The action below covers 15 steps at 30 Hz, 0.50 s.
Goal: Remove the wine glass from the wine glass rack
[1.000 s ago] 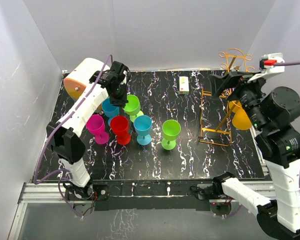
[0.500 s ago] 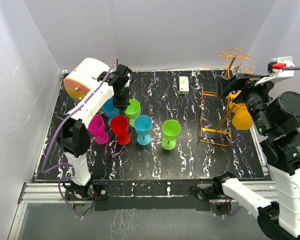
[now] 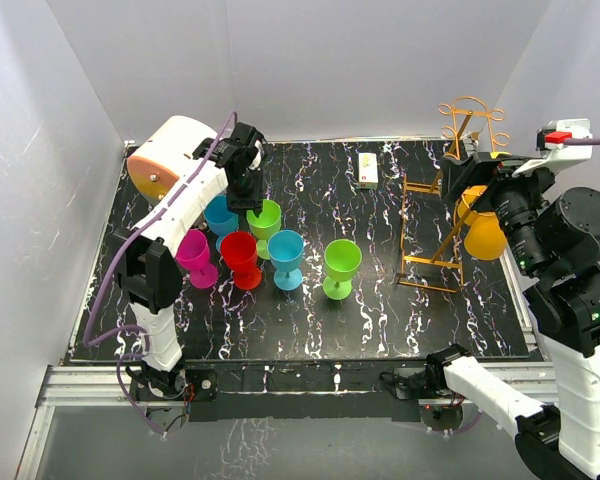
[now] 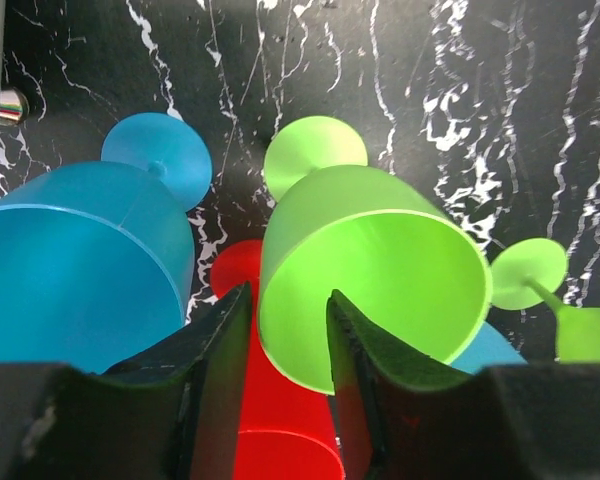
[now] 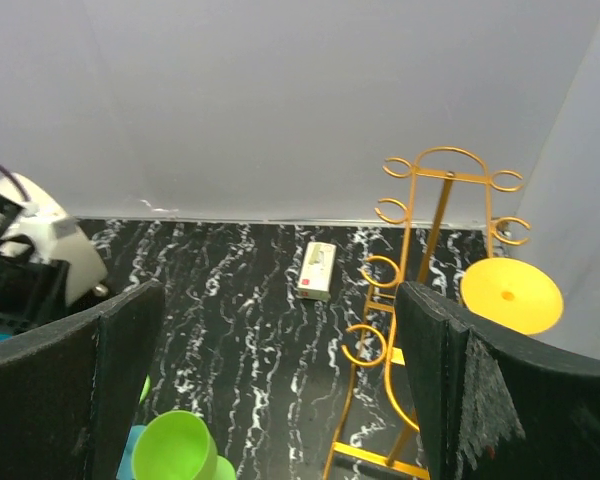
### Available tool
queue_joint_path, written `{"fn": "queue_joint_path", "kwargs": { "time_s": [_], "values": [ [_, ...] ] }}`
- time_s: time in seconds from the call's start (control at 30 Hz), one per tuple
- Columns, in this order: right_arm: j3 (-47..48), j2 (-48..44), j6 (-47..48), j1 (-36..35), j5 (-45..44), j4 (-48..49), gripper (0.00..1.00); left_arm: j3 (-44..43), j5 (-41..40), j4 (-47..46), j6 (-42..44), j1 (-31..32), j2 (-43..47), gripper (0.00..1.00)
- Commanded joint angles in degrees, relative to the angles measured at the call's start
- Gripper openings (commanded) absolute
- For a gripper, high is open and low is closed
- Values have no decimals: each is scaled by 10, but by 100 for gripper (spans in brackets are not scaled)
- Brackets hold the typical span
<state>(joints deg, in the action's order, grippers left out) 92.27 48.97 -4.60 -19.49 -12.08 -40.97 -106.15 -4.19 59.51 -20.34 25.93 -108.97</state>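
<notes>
The wine glass rack (image 3: 427,263), a tall orange-gold wire frame with curled loops, stands at the right of the table. A yellow wine glass (image 3: 481,236) hangs on it upside down, its round foot (image 5: 511,295) uppermost. My right gripper (image 3: 458,178) hovers high beside the rack top, wide open and empty. In the right wrist view the rack (image 5: 428,230) shows between the fingers of that gripper (image 5: 280,305). My left gripper (image 3: 245,188) is over a lime green glass (image 4: 380,250). Its slightly parted fingers straddle the glass wall without pinching it.
Several upright glasses cluster at the left: blue (image 3: 220,213), magenta (image 3: 193,253), red (image 3: 241,255), light blue (image 3: 286,255) and another green (image 3: 341,265). A white box (image 3: 369,168) lies at the back. A cream-and-orange drum (image 3: 165,155) sits at the back left.
The left gripper, shut on the lime green glass before, has parted its fingers from it. The right gripper has drifted a little right beside the rack.
</notes>
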Motion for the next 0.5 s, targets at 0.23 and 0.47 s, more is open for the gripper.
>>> {"fn": "queue_joint_path", "kwargs": {
  "time_s": [0.23, 0.47],
  "values": [
    [43, 56, 91, -1, -210, -119, 98, -70, 70, 10, 31, -3, 86, 60],
    [78, 122, 100, -1, -307, -164, 98, -73, 90, -13, 64, -3, 156, 79]
  ]
}}
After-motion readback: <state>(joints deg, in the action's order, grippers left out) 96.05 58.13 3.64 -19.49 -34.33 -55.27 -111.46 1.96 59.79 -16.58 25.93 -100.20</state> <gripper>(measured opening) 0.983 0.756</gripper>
